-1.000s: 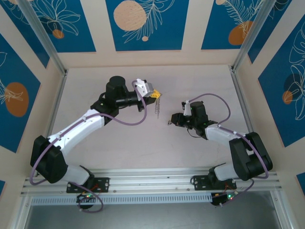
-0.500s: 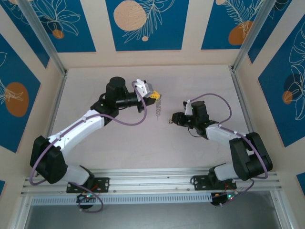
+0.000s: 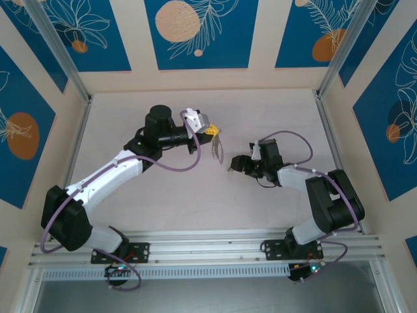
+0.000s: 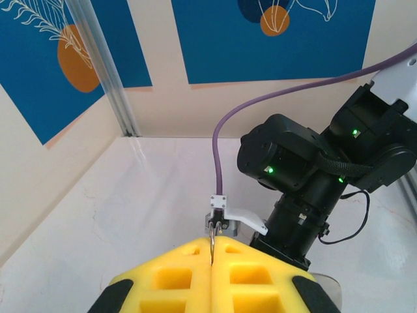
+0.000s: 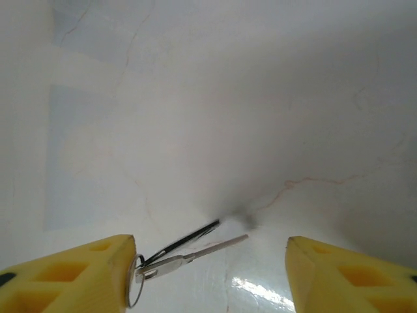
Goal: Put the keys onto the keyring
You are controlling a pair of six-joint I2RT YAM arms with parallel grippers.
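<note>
My left gripper (image 3: 211, 131) is held above the middle of the table, its yellow pads (image 4: 176, 277) shut on the keyring (image 3: 217, 149). The keyring is a grey-tan loop that hangs below the pads; in the left wrist view it is a thin metal edge (image 4: 212, 244) pinched between them. My right gripper (image 3: 237, 165) is low over the table to the right, open, with its fingers (image 5: 78, 274) wide apart. A thin silvery key (image 5: 195, 255) with a small wire ring lies against the left finger, pointing into the gap. In the top view the key (image 3: 230, 169) is a tiny sliver at the fingertips.
The white tabletop (image 3: 273, 117) is walled by blue-and-cream panels with aluminium posts (image 3: 62, 55). The right arm's black wrist (image 4: 306, 176) and purple cable (image 4: 225, 143) stand close in front of the left gripper. The rail (image 3: 215, 244) with both bases runs along the near edge.
My right gripper's fingers have spread apart and the key now rests loose against one finger. The right arm has drawn in slightly. The keyring has turned to show more of its loop.
</note>
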